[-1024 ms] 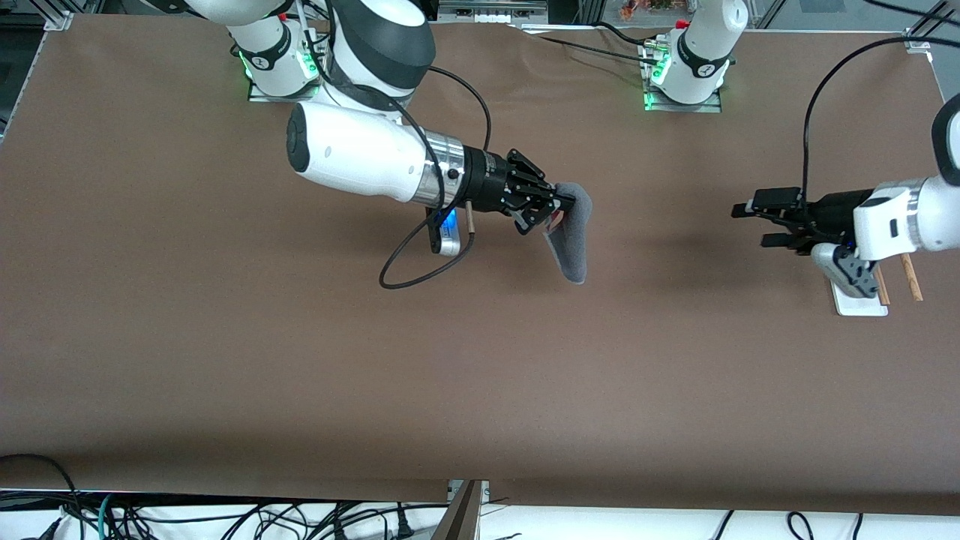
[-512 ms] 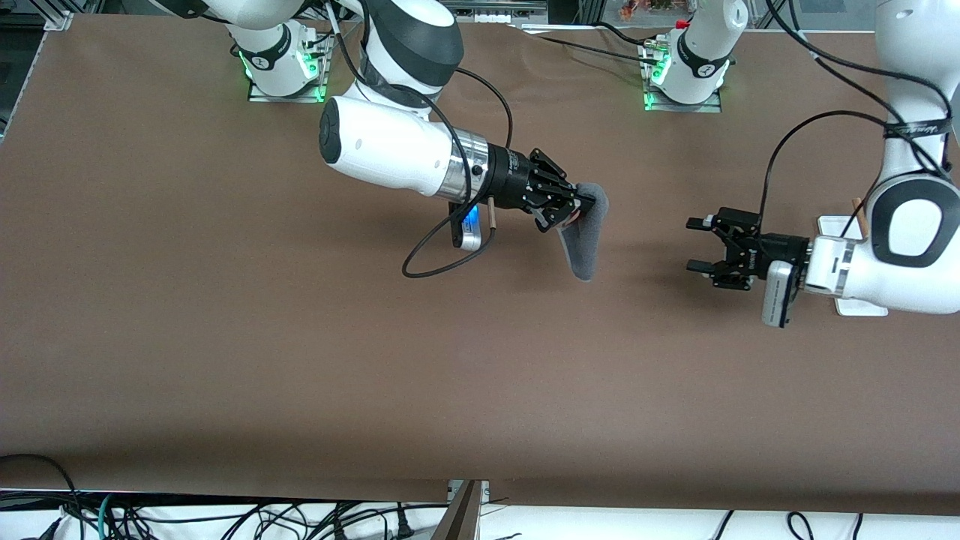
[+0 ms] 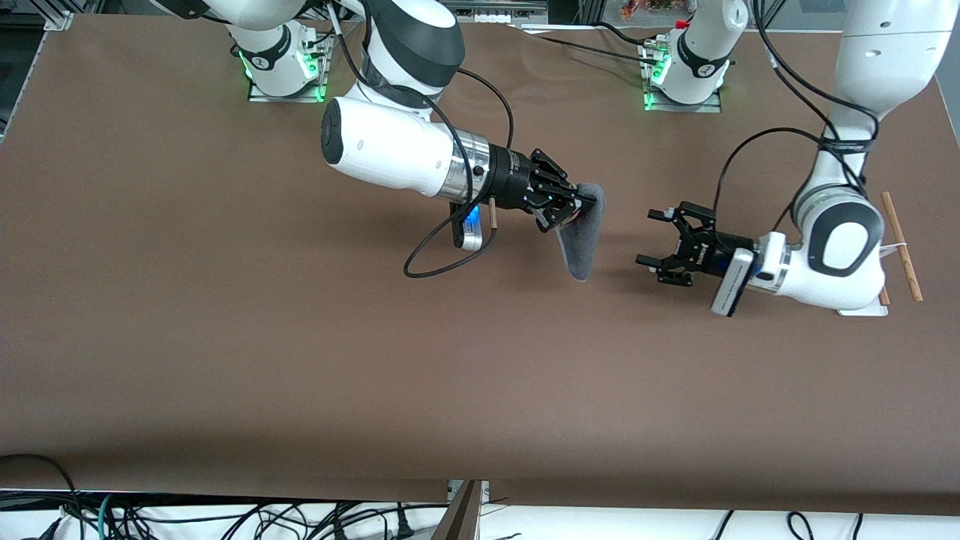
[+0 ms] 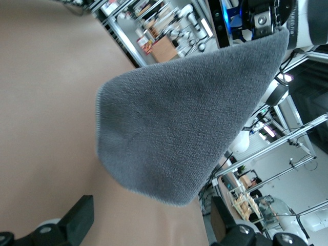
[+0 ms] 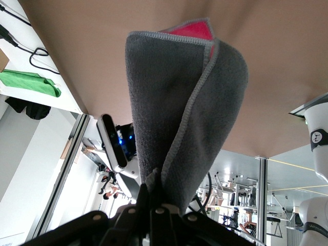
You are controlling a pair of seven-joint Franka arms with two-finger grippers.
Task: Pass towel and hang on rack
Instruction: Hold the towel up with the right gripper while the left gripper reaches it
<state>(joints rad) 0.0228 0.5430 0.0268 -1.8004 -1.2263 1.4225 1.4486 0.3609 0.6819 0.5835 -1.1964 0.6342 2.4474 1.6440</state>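
With the right gripper (image 3: 576, 204) pinching the towel (image 3: 581, 240) by its top so it hangs over mid-table, bring the spread left gripper (image 3: 654, 246) level onto the hanging fold, well below the right fingers, before you close.

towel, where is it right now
The towel hangs over mid-table, pinched by the right gripper; the open left gripper is beside it, not touching.

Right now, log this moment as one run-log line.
phase: handover approach | right gripper: shut on towel, over mid-table | left gripper: open, beside towel, no contact | rack: bare
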